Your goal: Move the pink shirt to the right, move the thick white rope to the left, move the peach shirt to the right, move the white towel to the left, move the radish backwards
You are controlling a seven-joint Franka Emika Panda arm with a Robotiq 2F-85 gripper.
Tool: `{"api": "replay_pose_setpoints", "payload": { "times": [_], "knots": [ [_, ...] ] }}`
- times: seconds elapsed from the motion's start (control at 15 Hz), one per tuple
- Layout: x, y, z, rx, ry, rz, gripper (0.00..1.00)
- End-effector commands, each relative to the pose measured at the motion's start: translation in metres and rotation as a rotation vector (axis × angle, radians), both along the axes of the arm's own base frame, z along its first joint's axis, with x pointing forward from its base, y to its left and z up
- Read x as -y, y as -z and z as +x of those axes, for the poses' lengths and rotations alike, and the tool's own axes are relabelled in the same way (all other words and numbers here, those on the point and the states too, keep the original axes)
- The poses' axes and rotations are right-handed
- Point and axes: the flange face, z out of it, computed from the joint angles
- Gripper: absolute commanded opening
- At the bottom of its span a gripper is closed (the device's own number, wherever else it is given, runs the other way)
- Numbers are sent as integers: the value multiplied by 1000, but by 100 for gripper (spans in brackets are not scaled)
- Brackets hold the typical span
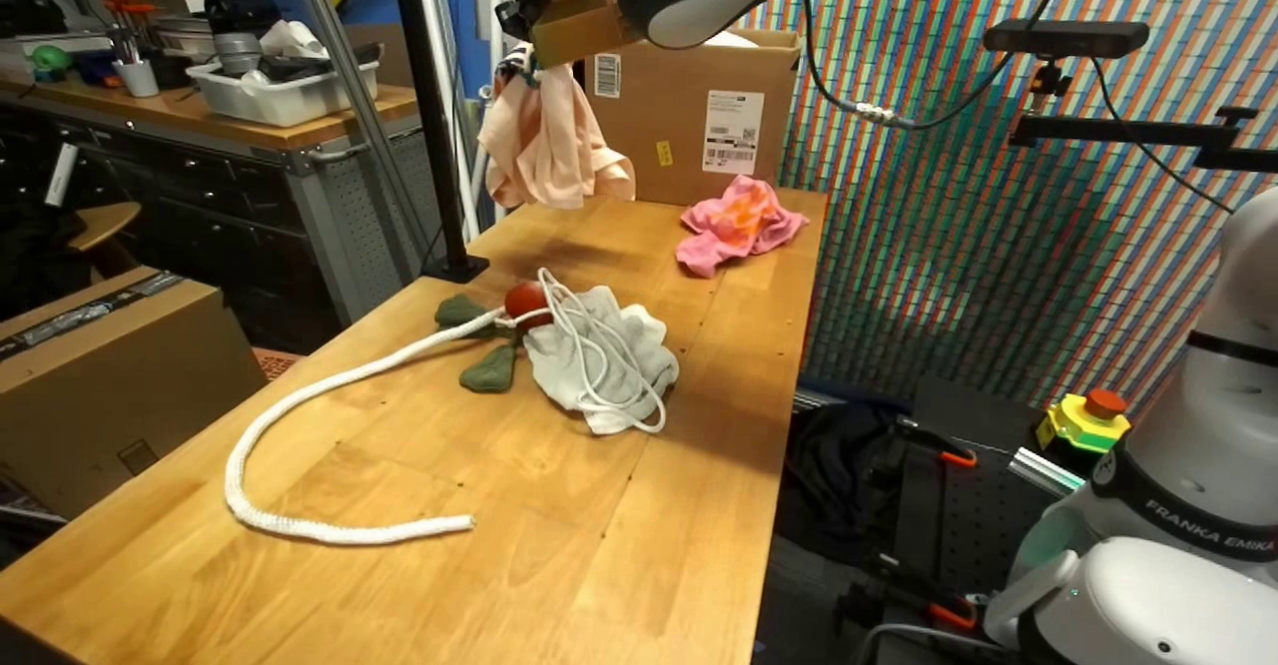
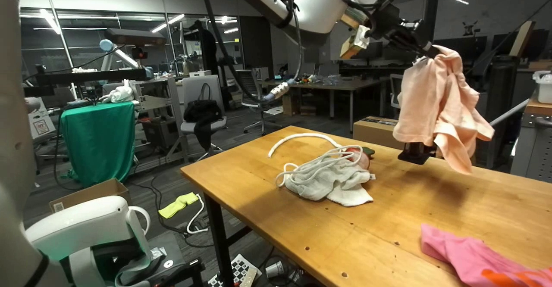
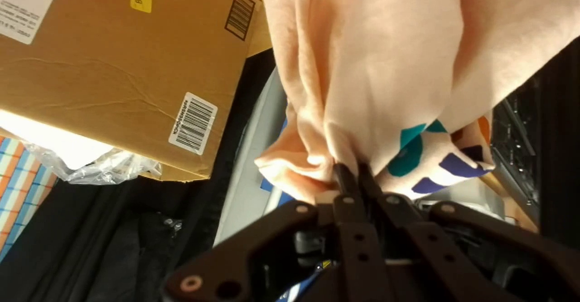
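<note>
The peach shirt (image 1: 549,151) hangs from my gripper (image 2: 432,51) above the far part of the table; it also hangs in an exterior view (image 2: 424,101). In the wrist view the gripper (image 3: 355,168) is shut on the shirt's gathered cloth (image 3: 394,52). The pink shirt (image 1: 739,226) lies crumpled near the cardboard box. The white towel (image 1: 624,365) lies bunched mid-table with thin white cord loops on it. The thick white rope (image 1: 344,534) curves over the table from beside the radish. The red radish (image 1: 525,302) with green leaves touches the towel, partly covered by cord.
A tall cardboard box (image 1: 689,136) stands at the table's far end and fills the left of the wrist view (image 3: 113,66). A black post (image 1: 434,126) rises at the table's edge near the hanging shirt. The wooden table (image 1: 619,585) has open drops at its sides.
</note>
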Motion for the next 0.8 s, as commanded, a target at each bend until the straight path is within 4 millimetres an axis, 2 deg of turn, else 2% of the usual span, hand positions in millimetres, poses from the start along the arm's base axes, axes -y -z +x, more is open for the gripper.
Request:
{"api": "replay_pose_setpoints", "payload": {
  "times": [0.0,0.4,0.73],
  "knots": [
    [32,15,44,75,56,-40,1],
    [86,55,84,113,176,-52,1],
    [113,73,107,166,262,-66,1]
  ]
}}
